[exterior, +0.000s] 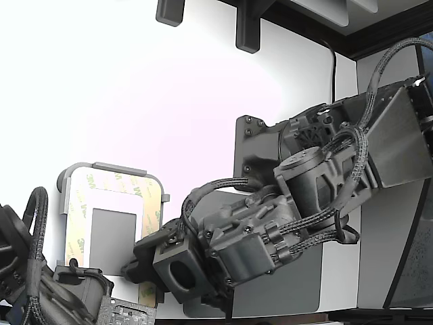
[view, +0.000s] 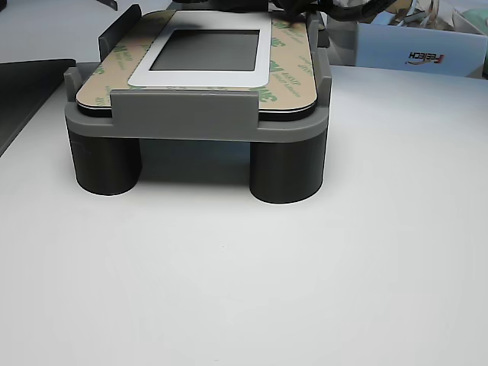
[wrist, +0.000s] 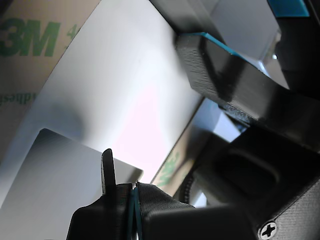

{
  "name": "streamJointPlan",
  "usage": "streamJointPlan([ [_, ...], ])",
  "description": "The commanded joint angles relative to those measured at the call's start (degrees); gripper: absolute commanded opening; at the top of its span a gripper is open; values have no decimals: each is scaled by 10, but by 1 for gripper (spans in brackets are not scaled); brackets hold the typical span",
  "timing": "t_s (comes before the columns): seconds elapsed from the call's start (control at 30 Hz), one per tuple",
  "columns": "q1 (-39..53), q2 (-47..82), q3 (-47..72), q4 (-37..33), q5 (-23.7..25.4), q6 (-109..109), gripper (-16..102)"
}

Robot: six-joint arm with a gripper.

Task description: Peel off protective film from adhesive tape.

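One grey fixture (view: 183, 122) stands on the counter (view: 244, 290), raised on two dark round legs visible at its front. On the fixture lies one white panel (view: 200, 75) with one grey centre, framed by one band of adhesive tape (view: 290, 69). Two robot arms appear in the exterior view.

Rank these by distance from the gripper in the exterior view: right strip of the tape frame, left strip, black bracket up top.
Measured from the gripper:
1. Right tape strip: on the frame's edge at the exterior view's right, running down behind the gripper.
2. Left tape strip: on the frame's opposite edge.
3. Black bracket: at the top, clearly farthest.
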Motion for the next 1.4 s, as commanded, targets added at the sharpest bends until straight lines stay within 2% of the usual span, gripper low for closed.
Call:
streamJointPlan([
  [0.0, -3, 16, -2, -13, 0, -10, -10],
  [0.9, 20, -39, -26, -30, -6, -51, -10],
  [1.37, 33, -65, -76, 21, 5, -47, -10],
])
